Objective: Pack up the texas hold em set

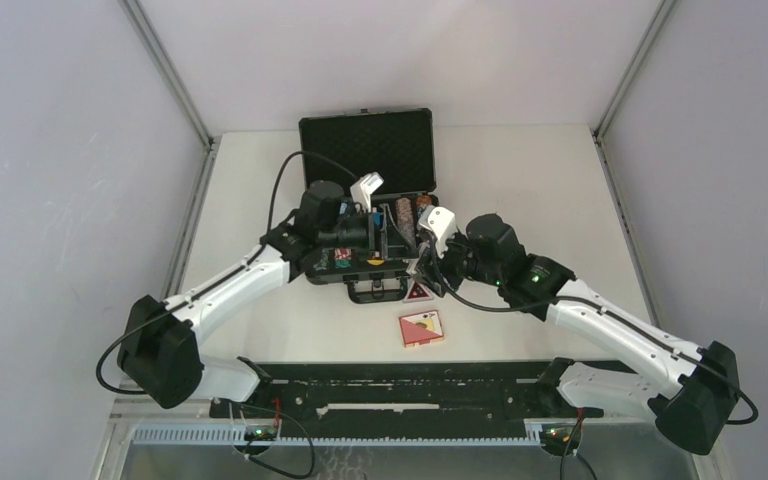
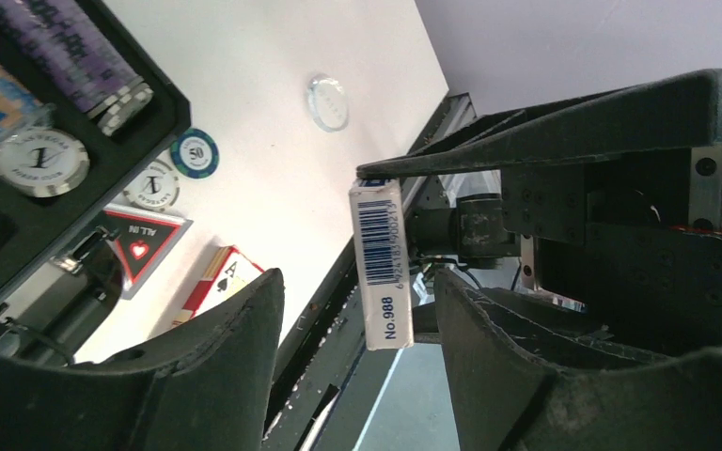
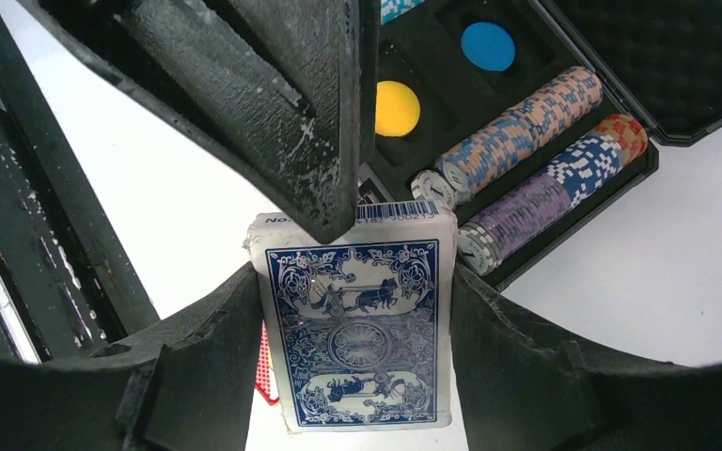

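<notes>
Bright, even light; close edges perhaps blurred.

Clear film wraps the blue card deck (image 3: 357, 329), glossy and creased at the corners over printed cardboard. The fingers (image 3: 536, 376) of the right claw (image 3: 357, 291) are matt black plastic with a rough grain. A finger (image 3: 320, 122) of the left claw (image 2: 359, 282) carries whitish scuffs. The briefcase (image 3: 658, 56) is lined in matt black foam, dimpled inside the lid. The rows of poker chips (image 3: 517, 127) are smooth with a dull sheen and appear to be moulded plastic. The counter (image 3: 677, 272) is smooth, matt white. On it, the round button (image 2: 327, 101) is clear and glossy.
</notes>
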Robot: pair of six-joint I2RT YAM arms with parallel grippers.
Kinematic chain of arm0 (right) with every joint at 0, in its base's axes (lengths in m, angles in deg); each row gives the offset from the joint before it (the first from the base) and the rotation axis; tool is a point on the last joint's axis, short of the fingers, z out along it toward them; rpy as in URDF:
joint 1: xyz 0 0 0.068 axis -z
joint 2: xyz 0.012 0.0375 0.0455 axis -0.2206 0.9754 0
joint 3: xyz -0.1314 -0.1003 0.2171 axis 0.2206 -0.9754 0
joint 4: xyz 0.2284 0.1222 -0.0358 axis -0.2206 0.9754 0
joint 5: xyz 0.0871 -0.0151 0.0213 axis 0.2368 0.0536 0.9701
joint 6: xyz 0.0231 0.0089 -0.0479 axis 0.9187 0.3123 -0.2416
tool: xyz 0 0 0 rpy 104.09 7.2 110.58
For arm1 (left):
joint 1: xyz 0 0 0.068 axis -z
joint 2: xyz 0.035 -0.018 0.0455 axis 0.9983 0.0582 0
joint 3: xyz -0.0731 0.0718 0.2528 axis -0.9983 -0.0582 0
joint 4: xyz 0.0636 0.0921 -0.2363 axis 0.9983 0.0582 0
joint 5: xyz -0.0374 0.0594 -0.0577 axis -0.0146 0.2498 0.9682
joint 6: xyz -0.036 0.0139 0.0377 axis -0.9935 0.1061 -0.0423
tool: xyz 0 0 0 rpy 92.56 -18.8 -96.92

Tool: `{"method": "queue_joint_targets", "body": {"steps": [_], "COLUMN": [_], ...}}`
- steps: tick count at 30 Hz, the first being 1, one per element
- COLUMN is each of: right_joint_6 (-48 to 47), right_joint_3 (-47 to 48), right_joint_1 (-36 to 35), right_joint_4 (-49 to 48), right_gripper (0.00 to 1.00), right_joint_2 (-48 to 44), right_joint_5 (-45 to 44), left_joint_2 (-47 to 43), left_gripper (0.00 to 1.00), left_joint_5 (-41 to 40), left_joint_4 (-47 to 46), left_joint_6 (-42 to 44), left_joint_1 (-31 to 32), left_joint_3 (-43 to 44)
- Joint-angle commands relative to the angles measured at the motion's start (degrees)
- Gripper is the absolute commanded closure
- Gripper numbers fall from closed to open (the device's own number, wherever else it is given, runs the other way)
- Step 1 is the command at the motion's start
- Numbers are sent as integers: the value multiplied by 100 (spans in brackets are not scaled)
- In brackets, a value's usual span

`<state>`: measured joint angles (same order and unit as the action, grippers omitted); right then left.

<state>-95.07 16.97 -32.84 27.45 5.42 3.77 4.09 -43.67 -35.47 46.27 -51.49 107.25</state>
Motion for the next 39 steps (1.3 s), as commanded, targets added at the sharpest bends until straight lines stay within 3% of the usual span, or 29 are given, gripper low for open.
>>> {"method": "queue_joint_targets", "body": {"steps": [1, 10, 14, 18, 24, 26, 29, 31, 33, 35, 39], "right_joint_6": [-89, -145, -137, -124, -133, -124, -117, -88, -36, 12, 152], "right_joint_3": [63, 66, 64, 68, 63, 64, 63, 66, 66, 53, -15], "right_joint_1": [-56, -56, -48, -47, -47, -46, -47, -47, -47, -47, 23], "right_joint_4": [-224, -247, -239, -216, -209, -198, -197, -208, -240, -276, -510], "right_gripper": [80, 80, 80, 80, 80, 80, 79, 72, 52, 21, 7], "right_joint_2": [-183, -204, -221, -219, -218, -213, -183, -138, -79, 2, 146], "right_joint_5": [82, -55, -84, -76, -58, -51, -54, -182, -404, -642, -932], "left_joint_2": [-73, 112, 232, 248, 374, 438, 464, 443, 415, 367, 233], "left_gripper": [36, 37, 45, 58, 92, 99, 100, 100, 100, 100, 100], "left_joint_5": [352, 443, 434, 467, 529, 591, 522, 399, 357, 293, -5], "left_joint_4": [-387, -299, -331, -325, -397, -448, -482, -502, -689, -1005, -1176], "left_joint_6": [-207, -12, -2, 35, 35, 35, 180, 178, -38, -270, -401], "left_joint_1": [86, 363, 514, 516, 516, 516, 516, 476, 348, 147, -228], "left_joint_3": [440, 427, 369, 346, 425, 443, 453, 453, 382, 266, 102]}}
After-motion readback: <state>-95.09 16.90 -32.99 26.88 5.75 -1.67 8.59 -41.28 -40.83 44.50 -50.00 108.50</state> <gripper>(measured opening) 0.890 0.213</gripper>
